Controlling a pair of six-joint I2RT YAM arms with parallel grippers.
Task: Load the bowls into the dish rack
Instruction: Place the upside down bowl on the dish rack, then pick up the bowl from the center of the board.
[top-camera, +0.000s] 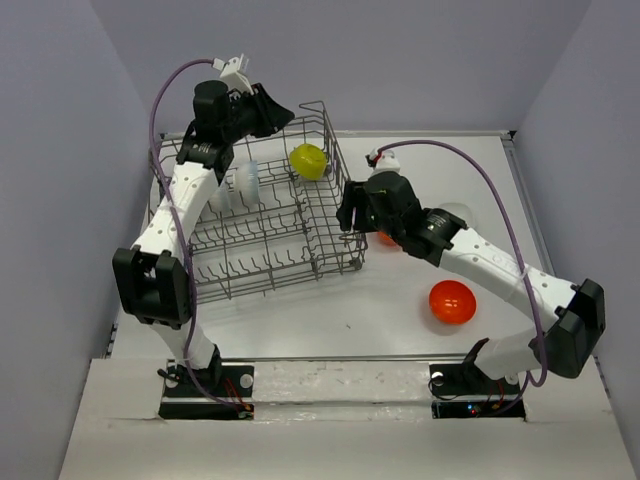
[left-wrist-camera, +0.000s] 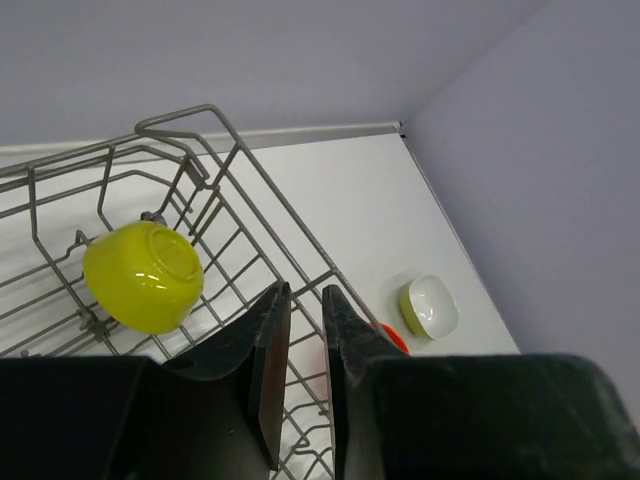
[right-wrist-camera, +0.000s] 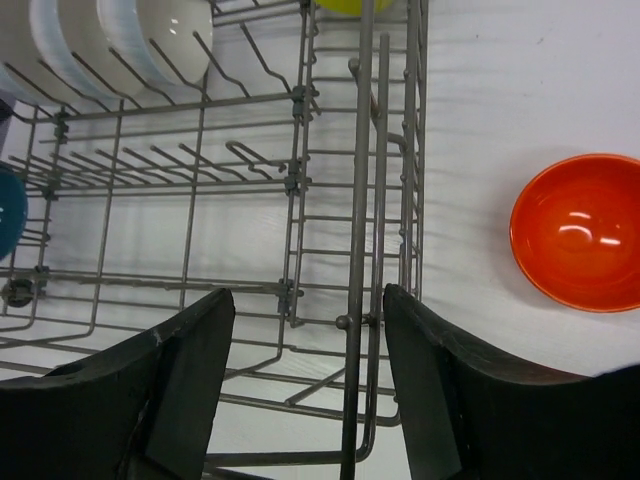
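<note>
The right hand (right-wrist-camera: 307, 300) is spread wide and empty, its two fingers straddling the upright wires of the dish rack (top-camera: 280, 275) at its right wall. In the right wrist view an orange bowl (right-wrist-camera: 578, 230) lies at 3 o'clock from that hand, mouth up on the table (top-camera: 330, 320) and apart from the rack. Being round, it has no long axis to line up with. The left hand (left-wrist-camera: 305, 295) hangs over the rack's far rim, fingers parted only a sliver and holding nothing. In its own view a yellow-green bowl (left-wrist-camera: 145, 275) sits racked at 9 o'clock. White bowls (right-wrist-camera: 100, 40) stand between the tines. A white-lined bowl (left-wrist-camera: 430, 306) waits on the table right of the rack. The right arm looks nearer to every loose bowl
</note>
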